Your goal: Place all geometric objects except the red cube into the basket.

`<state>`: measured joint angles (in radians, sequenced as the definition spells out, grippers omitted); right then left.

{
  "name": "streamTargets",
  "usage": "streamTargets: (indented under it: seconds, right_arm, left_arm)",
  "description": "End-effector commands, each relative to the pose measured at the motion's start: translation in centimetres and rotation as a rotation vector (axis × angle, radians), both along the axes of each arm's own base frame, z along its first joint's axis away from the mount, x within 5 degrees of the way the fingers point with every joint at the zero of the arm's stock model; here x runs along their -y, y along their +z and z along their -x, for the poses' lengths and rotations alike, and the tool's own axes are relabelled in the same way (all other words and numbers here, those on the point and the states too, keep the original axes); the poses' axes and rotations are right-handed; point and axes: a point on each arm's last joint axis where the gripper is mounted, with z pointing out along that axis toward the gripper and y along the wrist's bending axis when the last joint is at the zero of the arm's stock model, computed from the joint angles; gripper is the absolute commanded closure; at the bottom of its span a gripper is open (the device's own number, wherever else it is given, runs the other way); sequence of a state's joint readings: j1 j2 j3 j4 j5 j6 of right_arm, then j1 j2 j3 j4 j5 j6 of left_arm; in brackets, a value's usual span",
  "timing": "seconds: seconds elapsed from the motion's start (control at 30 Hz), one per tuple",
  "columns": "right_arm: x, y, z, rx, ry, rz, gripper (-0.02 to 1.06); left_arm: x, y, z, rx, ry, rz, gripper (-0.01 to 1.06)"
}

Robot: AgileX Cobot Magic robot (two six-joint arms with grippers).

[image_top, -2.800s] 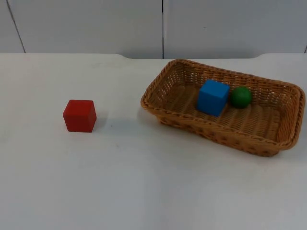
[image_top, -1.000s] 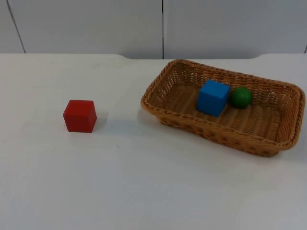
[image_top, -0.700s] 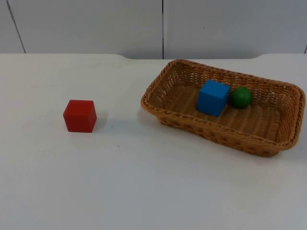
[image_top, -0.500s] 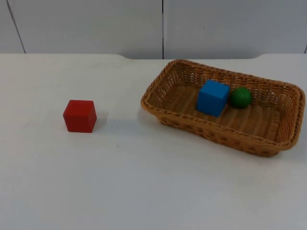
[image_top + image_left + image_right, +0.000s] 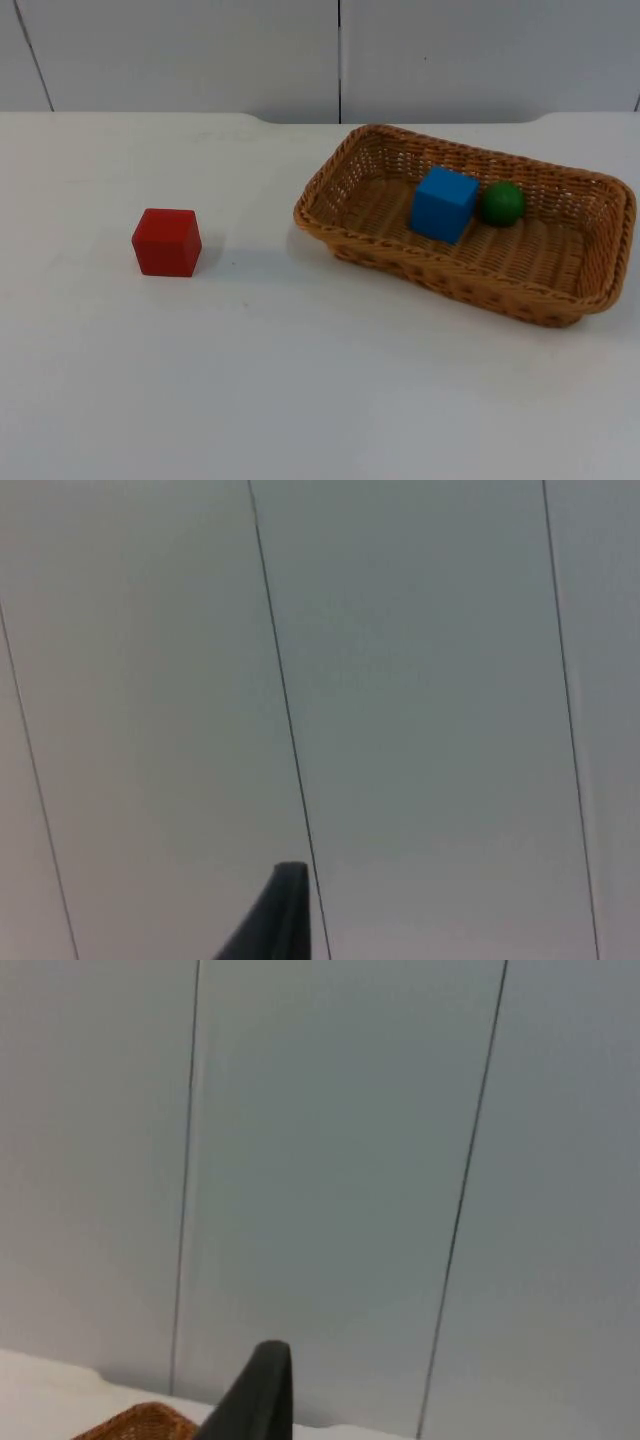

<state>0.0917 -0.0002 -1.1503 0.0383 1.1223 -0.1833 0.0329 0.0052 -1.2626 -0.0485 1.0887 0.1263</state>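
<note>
Wicker basket [image 5: 575, 290] holds blue cube [image 5: 443, 203], green ball [image 5: 502, 202]; red cube [image 5: 166, 241] apart; grip states unclear.

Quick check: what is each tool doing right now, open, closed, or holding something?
Left tool: raised toward the partition wall; state cannot be told.
Right tool: raised toward the wall; state cannot be told.

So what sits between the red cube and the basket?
Nothing: the top view shows bare table between the red cube and the basket.
</note>
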Motion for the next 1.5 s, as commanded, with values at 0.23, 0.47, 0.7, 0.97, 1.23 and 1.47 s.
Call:
streamTargets:
  seconds: [0.23, 0.47, 0.7, 0.97, 1.23, 1.47]
  right_arm:
    - [-0.6, -0.3, 0.3, -0.036, 0.040, 0.001, 0.01]
    - [-0.6, -0.9, -0.8, -0.074, 0.029, 0.002, 0.01]
    - [-0.8, -3.0, -3.3, -0.208, 0.030, -0.006, 0.01]
    - [-1.1, -6.8, -7.1, -0.392, 0.028, 0.006, 0.01]
    - [-1.3, -10.5, -9.9, -0.540, 0.026, 0.015, 0.01]
    - [-1.4, -12.4, -11.1, -0.601, 0.021, 0.020, 0.01]
  left_arm:
    - [0.3, -1.4, -1.6, -0.115, -0.053, 0.026, 0.00]
    - [0.2, -1.8, -3.3, -0.111, -0.047, 0.045, 0.00]
    - [0.2, -3.9, -5.9, -0.258, -0.048, 0.051, 0.00]
    - [0.0, -7.7, -9.7, -0.457, -0.041, 0.059, 0.00]
    - [-0.1, -12.1, -13.2, -0.625, -0.036, 0.070, 0.00]
    - [-0.4, -14.7, -14.8, -0.704, -0.012, 0.055, 0.00]
